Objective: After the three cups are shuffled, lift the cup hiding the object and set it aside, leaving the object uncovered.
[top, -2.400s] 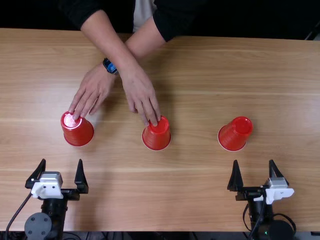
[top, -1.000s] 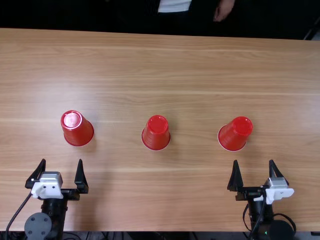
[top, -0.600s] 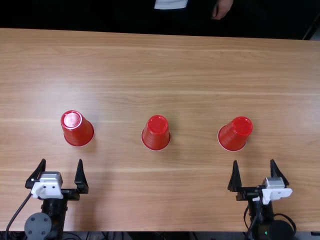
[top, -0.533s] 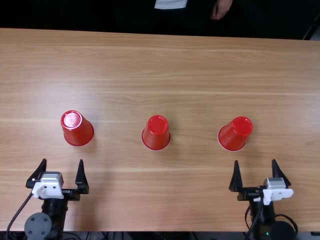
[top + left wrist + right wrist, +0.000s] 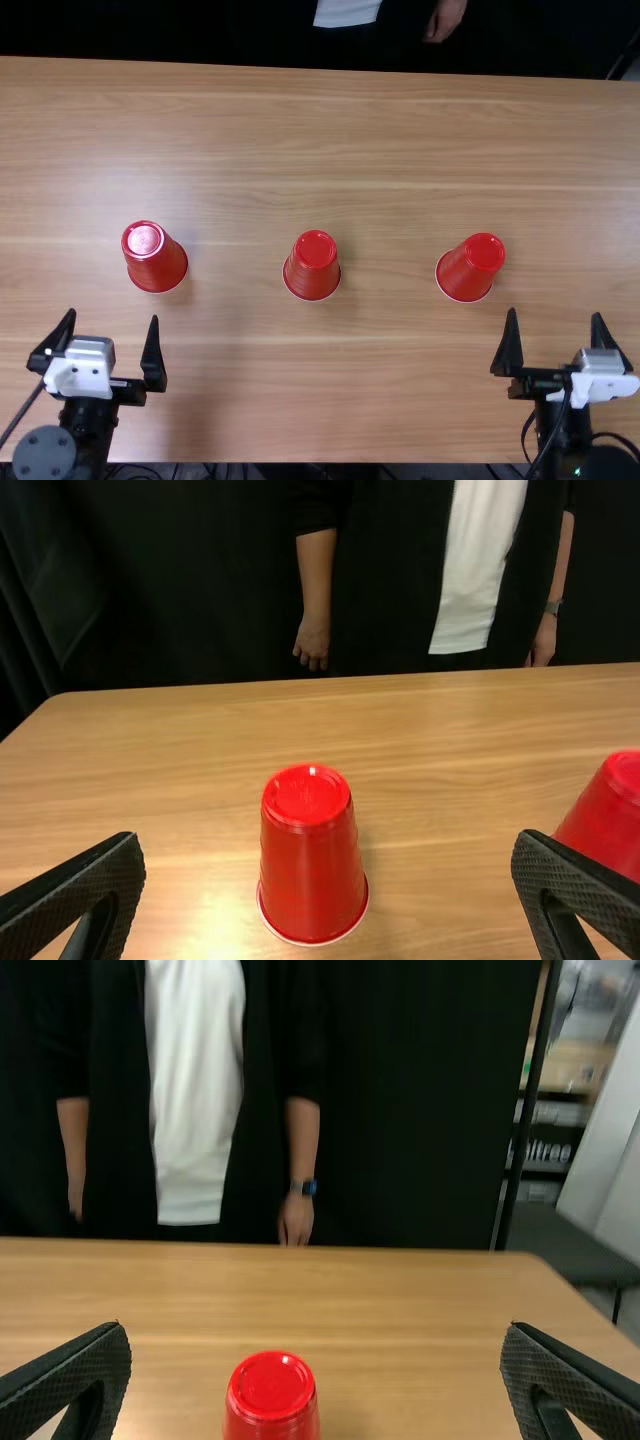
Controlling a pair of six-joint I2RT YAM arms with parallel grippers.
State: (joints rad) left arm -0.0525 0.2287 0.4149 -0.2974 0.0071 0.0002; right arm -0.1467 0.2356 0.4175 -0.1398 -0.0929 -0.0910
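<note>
Glossy red tapered cups (image 5: 313, 265), upside down, smooth wood-grain table (image 5: 400, 130)

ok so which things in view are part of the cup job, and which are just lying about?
Part of the job: left cup, middle cup, right cup, all upside down in a row; left gripper and right gripper, both open, short of the cups.
Not part of it: table under them; black curtain behind.
</note>
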